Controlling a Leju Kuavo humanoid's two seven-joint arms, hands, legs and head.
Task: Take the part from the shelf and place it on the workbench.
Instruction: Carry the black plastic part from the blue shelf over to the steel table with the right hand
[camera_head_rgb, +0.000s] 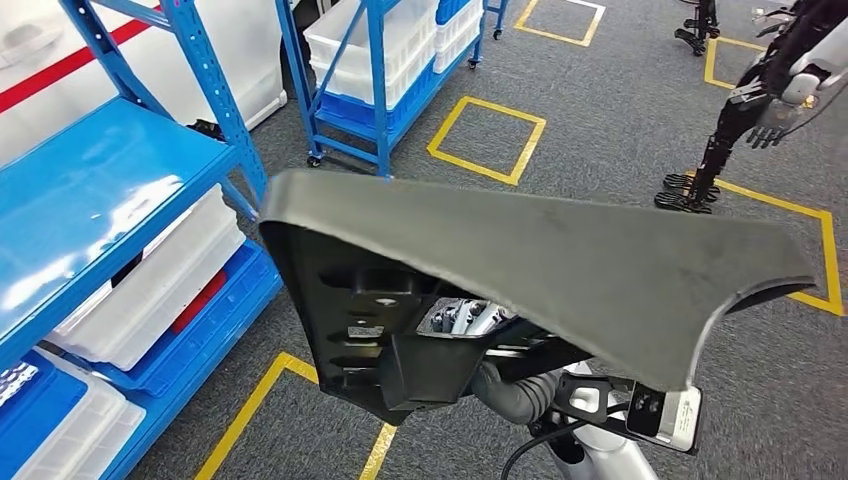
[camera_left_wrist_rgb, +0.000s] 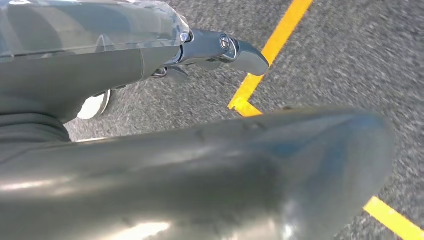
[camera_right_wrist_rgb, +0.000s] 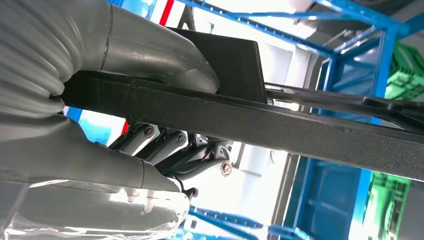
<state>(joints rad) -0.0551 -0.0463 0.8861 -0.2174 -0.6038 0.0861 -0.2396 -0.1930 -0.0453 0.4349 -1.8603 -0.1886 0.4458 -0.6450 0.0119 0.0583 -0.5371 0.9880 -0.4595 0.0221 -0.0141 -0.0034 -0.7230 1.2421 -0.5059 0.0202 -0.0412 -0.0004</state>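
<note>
Black part (camera_head_rgb: 560, 265), gripped by right robot hand (camera_right_wrist_rgb: 165, 145)

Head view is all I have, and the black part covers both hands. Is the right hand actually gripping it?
Observer: Yes. In the right wrist view the right hand clamps the black part by its edge, with the thumb on one face and the darker fingers on the other.
Operator: Left hand on it too?
Observer: Can't tell. In the left wrist view the left hand has its fingers stretched out over the carpet, and carpet shows between them and the smooth thumb. Any contact at the palm is hidden.
</note>
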